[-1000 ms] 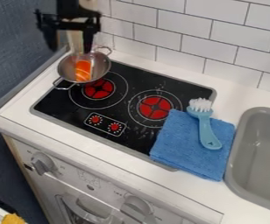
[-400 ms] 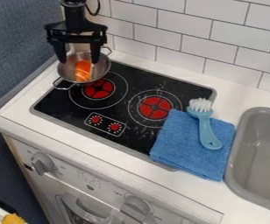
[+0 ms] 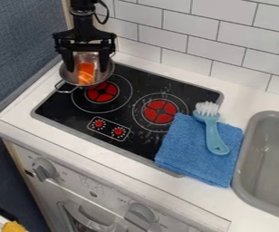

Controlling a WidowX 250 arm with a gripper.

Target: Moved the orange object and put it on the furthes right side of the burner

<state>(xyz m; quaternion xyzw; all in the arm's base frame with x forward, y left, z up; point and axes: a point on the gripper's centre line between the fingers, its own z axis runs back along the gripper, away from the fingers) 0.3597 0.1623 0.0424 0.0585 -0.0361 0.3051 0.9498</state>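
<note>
Noting gripper (image 3: 86,69) parted and unladen above pan (image 3: 100,78), at far left corner of stove (image 3: 181,89). Finding orange object (image 3: 85,74) inside pan, between fingertips and apparently just below, lying with long axis crossways to their closing line. Calling for lowering before clamping.

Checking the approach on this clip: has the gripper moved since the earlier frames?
Yes. The gripper has come down and a little to the image's right, judged against the pan, its fingers now down at the orange object.

Orange object (image 3: 85,74), pale-striped, lying in metal pot (image 3: 99,81), burner (image 3: 160,112) red
</note>
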